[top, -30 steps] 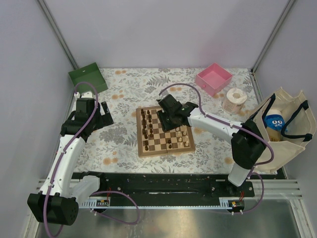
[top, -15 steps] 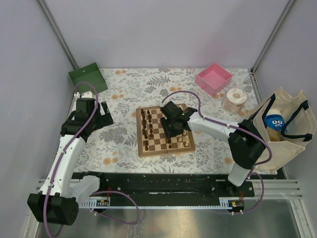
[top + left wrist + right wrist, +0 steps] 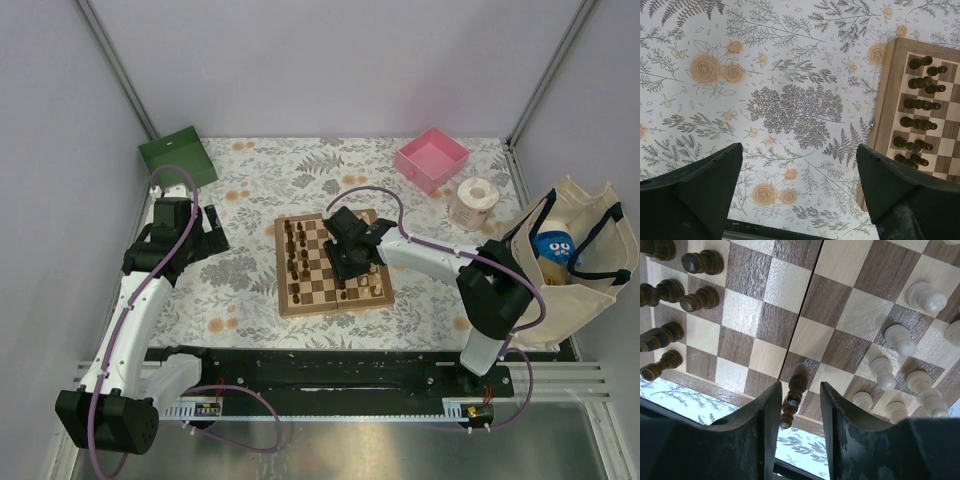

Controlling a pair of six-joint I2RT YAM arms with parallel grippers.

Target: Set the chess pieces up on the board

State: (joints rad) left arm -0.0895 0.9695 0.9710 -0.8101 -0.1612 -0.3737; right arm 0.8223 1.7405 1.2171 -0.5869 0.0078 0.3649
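Observation:
The board [image 3: 330, 306] lies mid-table on the floral cloth. Dark pieces [image 3: 296, 250] stand in two rows on its left side, cream pieces [image 3: 374, 270] on its right. My right gripper [image 3: 350, 264] hangs low over the board's near edge. In the right wrist view its jaws [image 3: 801, 387] stand apart around a dark pawn [image 3: 797, 384] without touching it, and a second dark pawn [image 3: 786, 416] stands just beyond. Cream pieces [image 3: 900, 340] stand to the right. My left gripper [image 3: 213, 236] is open and empty over the cloth [image 3: 799, 150], left of the board [image 3: 888, 100].
A green box [image 3: 178, 157] sits at the back left and a pink box [image 3: 432, 158] at the back right. A paper roll [image 3: 473, 201] and a cream tote bag [image 3: 590, 290] holding a blue toy [image 3: 555, 247] are on the right.
My right gripper has moved from the board's far middle toward its near edge and come down around a dark pawn. The left arm has not moved.

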